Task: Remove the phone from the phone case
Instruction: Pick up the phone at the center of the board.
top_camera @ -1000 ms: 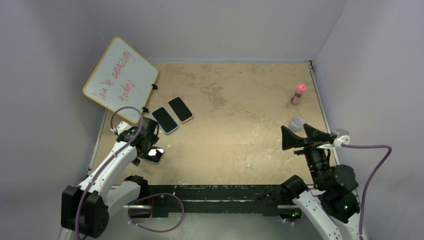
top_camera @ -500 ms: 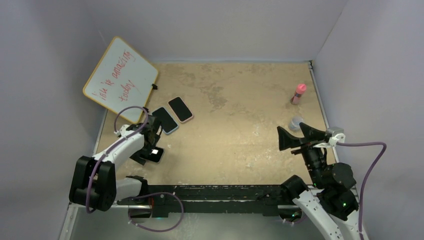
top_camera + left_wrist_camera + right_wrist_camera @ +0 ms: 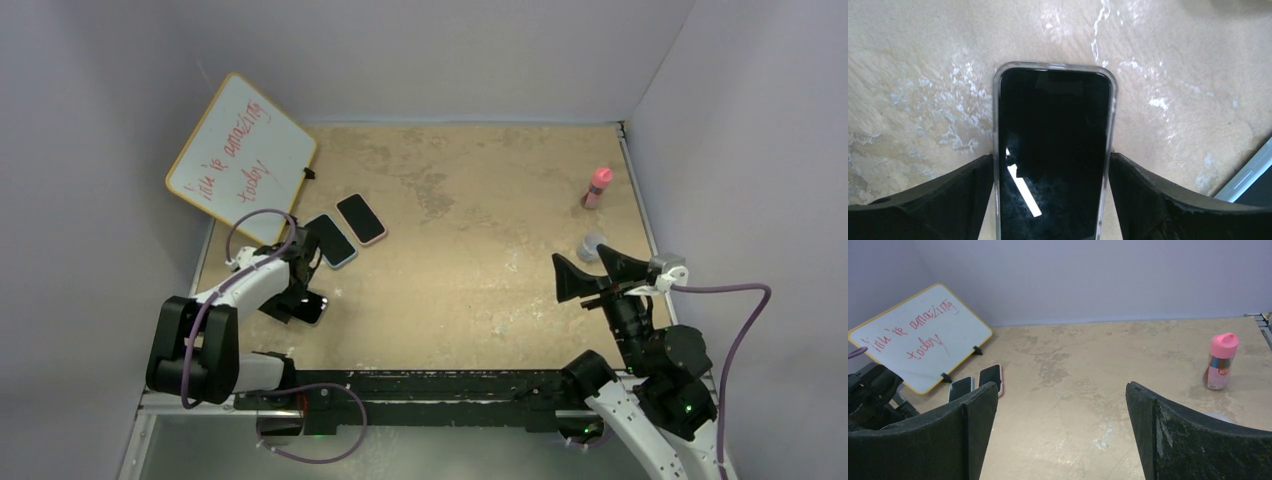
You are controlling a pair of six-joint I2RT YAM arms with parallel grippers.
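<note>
Lengthwise, phone (image 3: 1053,115) flat, screen up, left hand (image 3: 1052,162) straddling

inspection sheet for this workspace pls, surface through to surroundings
surface: tan table, scuffed pale in patches, no spill seen
job's things: phone in its clear case, flat, screen up, not yet removed
clutter: blue-cased phone beside pink-cased phone; whiteboard with red writing; pink-capped bottle; small grey item
grippers: left gripper low over the phone, fingers at the case's long sides, grip uncertain; right gripper open, empty, raised
cables: purple left cable and purple right cable, neither seen snagged
surroundings: plain lilac walls on three sides; black beam along the front edge, metal rails at the sides
</note>
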